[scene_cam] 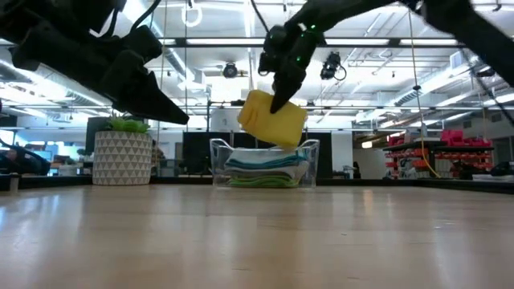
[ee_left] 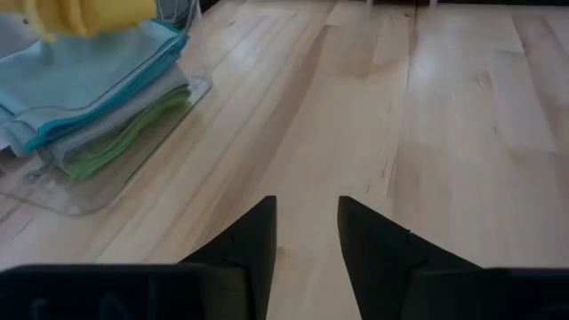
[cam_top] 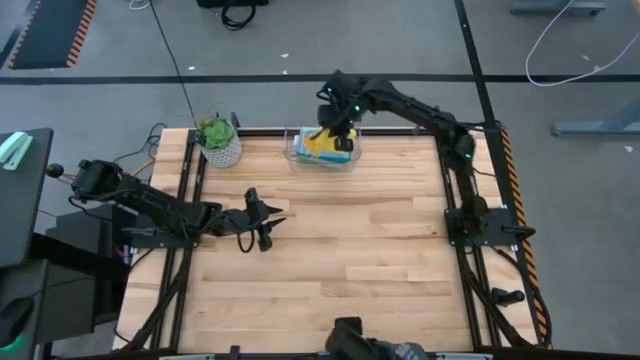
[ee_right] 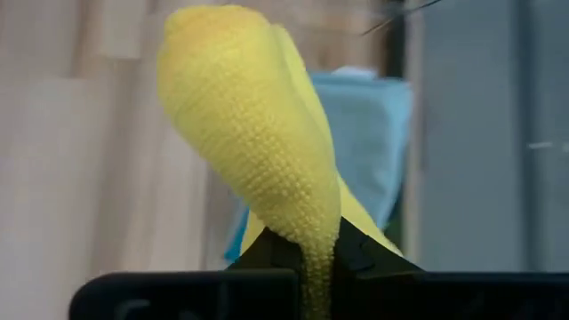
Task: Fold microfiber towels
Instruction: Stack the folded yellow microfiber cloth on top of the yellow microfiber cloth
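Note:
A folded yellow microfiber towel (scene_cam: 273, 119) hangs above the clear bin (scene_cam: 218, 164) at the table's far middle, with my right gripper (scene_cam: 281, 98) shut on it. In the bin lie a light blue towel (ee_left: 80, 71), a grey one (ee_left: 107, 116) and a green one (ee_left: 116, 142), folded and stacked. My left gripper (ee_left: 307, 206) stands open over bare wood at the table's left middle (cam_top: 275, 222), pointing right across the table, with nothing between its fingers. My right gripper pinches the yellow towel between its two fingers at one edge of the folded bundle (ee_right: 313, 253), coming from above and slanting down. The towel bulges out past the fingertips in a rounded fold (ee_right: 249, 116) and hangs tilted, lifted clear above the bin's stack.
A green plant in a white patterned pot (cam_top: 220, 145) stands at the far left, close to the bin. The wooden table top (cam_top: 340, 270) stretches bare from the middle to the near edge.

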Motion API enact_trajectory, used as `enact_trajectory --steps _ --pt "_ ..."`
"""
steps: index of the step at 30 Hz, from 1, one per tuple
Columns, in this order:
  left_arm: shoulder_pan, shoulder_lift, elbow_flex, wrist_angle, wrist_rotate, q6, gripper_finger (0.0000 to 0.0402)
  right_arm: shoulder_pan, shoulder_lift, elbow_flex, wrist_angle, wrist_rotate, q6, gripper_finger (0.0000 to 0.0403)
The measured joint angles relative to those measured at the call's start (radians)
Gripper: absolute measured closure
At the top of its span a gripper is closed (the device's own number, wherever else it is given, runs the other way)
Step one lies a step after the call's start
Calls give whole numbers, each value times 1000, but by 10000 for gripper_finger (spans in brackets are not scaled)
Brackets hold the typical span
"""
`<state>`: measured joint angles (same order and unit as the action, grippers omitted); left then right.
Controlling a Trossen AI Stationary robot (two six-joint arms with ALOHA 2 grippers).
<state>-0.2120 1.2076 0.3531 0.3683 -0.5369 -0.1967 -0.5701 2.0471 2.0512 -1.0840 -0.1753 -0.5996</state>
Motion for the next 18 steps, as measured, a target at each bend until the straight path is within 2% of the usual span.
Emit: enact_trajectory --steps 4,7,14,18 --pt "0 0 0 1 0 0 273 -31 134 198 -200 -120 -12 386" --pt "0 0 0 6 0 2 277 -54 211 296 -285 -217 -32 386" --pt "0 0 0 27 0 11 279 -87 238 281 -325 -337 -51 386" --pt "11 0 0 28 0 13 280 -83 197 292 -330 -371 -49 386"
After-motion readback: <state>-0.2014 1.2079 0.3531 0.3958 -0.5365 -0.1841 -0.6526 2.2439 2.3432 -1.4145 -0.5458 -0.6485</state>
